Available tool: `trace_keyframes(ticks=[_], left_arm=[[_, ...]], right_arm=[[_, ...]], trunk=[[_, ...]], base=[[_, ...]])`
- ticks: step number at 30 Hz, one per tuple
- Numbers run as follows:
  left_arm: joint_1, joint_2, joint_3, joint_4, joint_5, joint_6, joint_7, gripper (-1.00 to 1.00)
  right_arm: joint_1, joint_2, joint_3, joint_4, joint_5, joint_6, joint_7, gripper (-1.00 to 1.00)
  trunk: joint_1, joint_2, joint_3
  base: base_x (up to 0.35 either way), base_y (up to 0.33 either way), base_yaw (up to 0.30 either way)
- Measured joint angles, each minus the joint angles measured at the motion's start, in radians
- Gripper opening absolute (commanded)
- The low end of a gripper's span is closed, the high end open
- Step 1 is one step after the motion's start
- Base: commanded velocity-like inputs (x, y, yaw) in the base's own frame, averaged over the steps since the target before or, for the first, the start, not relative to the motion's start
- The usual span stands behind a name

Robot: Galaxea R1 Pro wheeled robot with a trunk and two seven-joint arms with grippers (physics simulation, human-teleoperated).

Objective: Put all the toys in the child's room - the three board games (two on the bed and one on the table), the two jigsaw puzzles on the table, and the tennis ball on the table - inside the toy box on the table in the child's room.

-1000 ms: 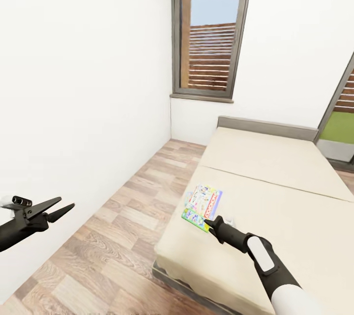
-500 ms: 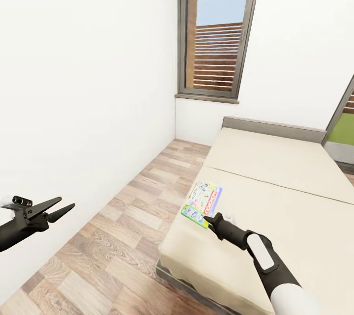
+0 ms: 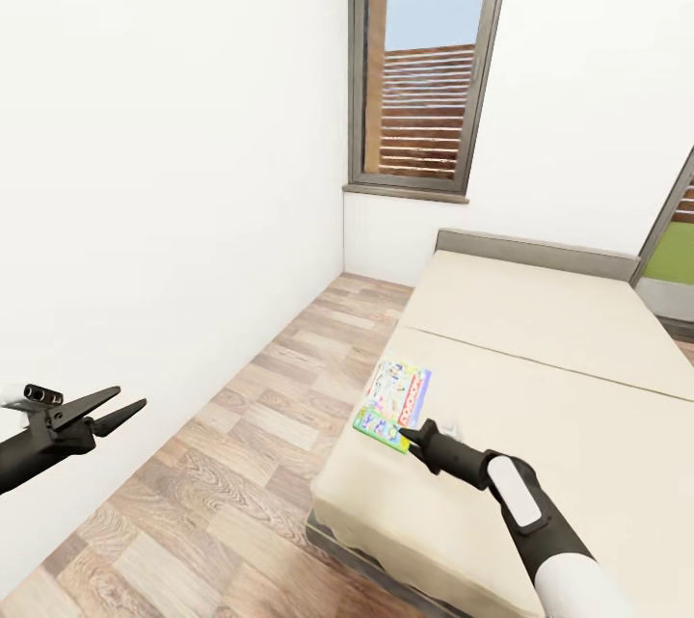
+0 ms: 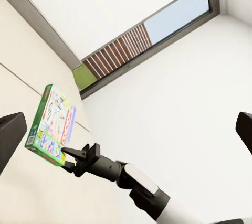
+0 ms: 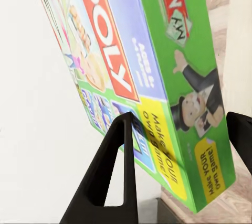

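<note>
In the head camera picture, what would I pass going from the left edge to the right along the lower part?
Left gripper → wood-plank floor → Monopoly board game held above the bed → right gripper at the box's near edge, its arm running off to the right.

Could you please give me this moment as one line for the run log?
right gripper: closed on Monopoly box edge | box: held above bed | left gripper: open, idle

Window (image 3: 424,68): tall, grey-framed, blue sky and slatted fence outside
Floor (image 3: 231,464): wood planks
Walls (image 3: 164,165): plain white
</note>
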Motion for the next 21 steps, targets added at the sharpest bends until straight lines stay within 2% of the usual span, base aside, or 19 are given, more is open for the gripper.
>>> trace_keyframes(ticks=[4, 9, 15, 18, 21], left_arm=[[0.0, 0.001, 0.0, 0.0, 0.001, 0.0, -0.001, 1.0], [-0.001, 0.001, -0.003, 0.0, 0.0, 0.0, -0.001, 1.0], [-0.003, 0.005, -0.026, 0.0, -0.001, 0.0, 0.002, 1.0], [-0.003, 0.029, -0.037, 0.003, -0.002, 0.0, 0.006, 1.0], [-0.002, 0.066, -0.059, 0.008, -0.002, 0.0, 0.008, 1.0]], right_arm=[[0.001, -0.002, 0.0, -0.009, -0.001, 0.045, 0.0, -1.0], [0.01, -0.004, -0.007, -0.057, -0.007, 0.051, 0.004, -1.0], [0.012, -0.005, -0.012, -0.072, -0.009, 0.049, 0.002, -1.0], [0.011, -0.004, -0.011, -0.073, -0.008, 0.048, 0.0, -1.0], [0.009, -0.003, -0.011, -0.074, -0.004, 0.047, 0.0, -1.0]], trunk=[[-0.015, 0.028, 0.013], [-0.035, 0.063, 0.028], [-0.058, 0.105, 0.047], [-0.069, 0.126, 0.056], [-0.081, 0.147, 0.066]], base=[[0.0, 0.0, 0.0], [0.0, 0.0, 0.0], [0.0, 0.0, 0.0], [0.0, 0.0, 0.01], [0.0, 0.0, 0.165]])
